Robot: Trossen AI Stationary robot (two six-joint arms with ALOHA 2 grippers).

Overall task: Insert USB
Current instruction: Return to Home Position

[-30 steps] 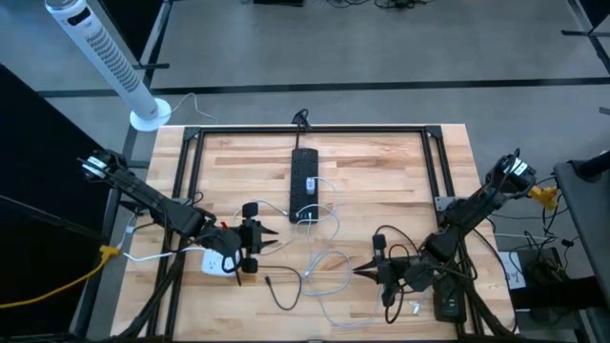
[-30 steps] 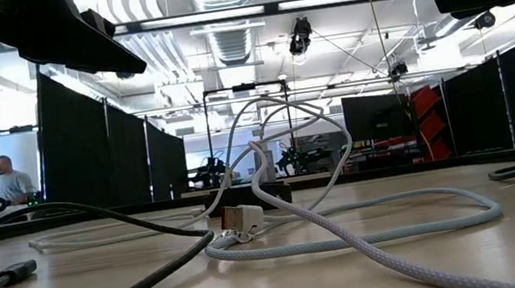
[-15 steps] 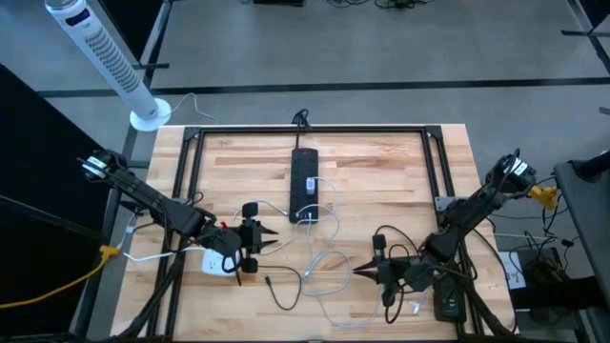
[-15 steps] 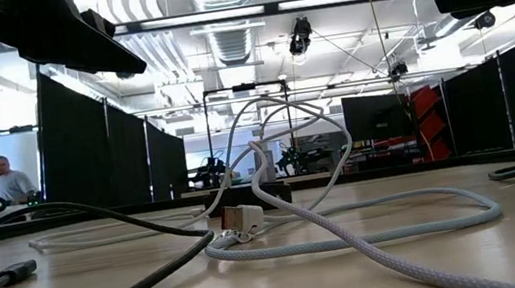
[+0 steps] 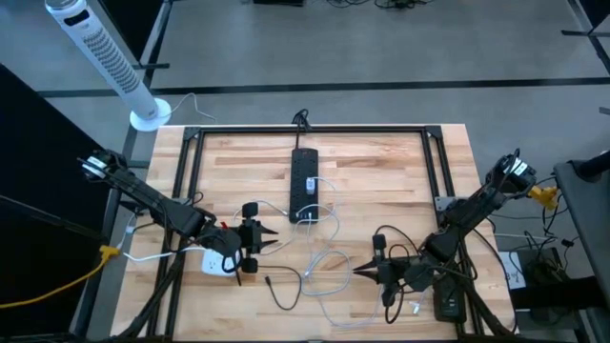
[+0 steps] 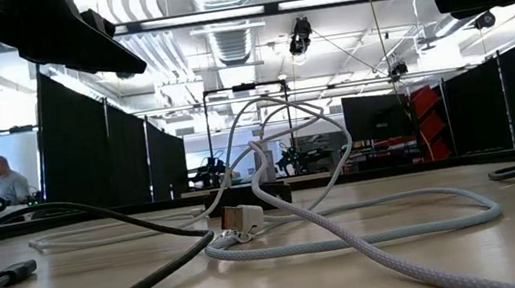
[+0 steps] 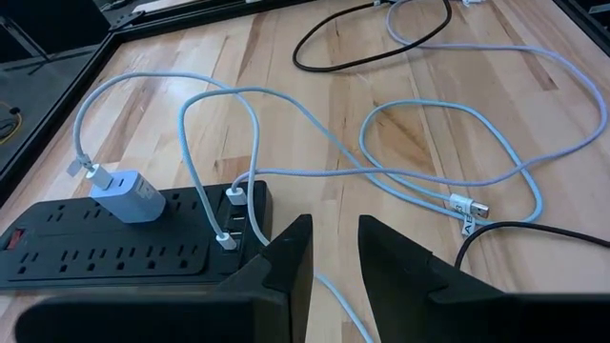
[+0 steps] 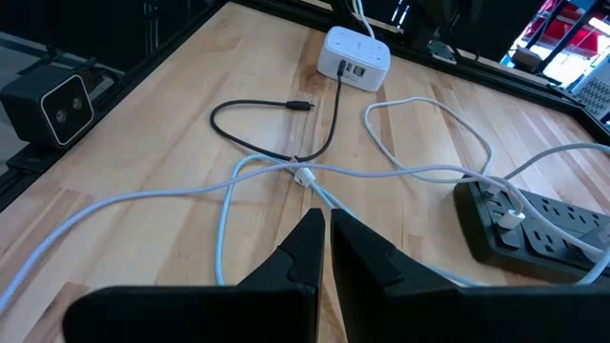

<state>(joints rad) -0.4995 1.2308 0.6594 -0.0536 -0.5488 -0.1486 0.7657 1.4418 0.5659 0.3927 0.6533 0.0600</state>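
**A:** On the wooden table [image 5: 391, 162], from the left, what is there?

**B:** Past its far left corner a white tower fan [image 5: 105, 62] stands on the grey floor. The left gripper [image 5: 274, 240] hangs over the near left part of the board, its fingers a narrow gap apart and holding nothing. Behind those fingers, beside the wrist, sits a white charging hub [image 8: 354, 54] with a black cable [image 8: 336, 112] plugged into it.

**A:** And the power strip?

**B:** The black power strip [image 5: 304, 171] lies just ahead of the left gripper. A pale blue adapter [image 7: 127, 197] stands in it with a white cable [image 7: 86, 170] in its side, and two more plugs [image 7: 235, 195] sit in the end nearest the gripper. The light blue cable [image 6: 352, 241] sprawls in loops between the two grippers.

**A:** The right one?

**B:** The right gripper [image 5: 358, 271] hovers over the near right part, fingers pressed together and empty, tips aimed toward the left gripper. A small black camera [image 8: 52, 107] sits at the table edge off to its side.

**A:** The room?

**B:** There are black curtain walls [image 6: 86, 148] and bright ceiling ducts. A person [image 6: 6, 181] stands far off in a lit doorway.

**A:** Anything unclear?

**B:** From table height both arms are cut off, showing only dark undersides at the upper corners. I cannot tell exactly which sockets take the two end plugs.
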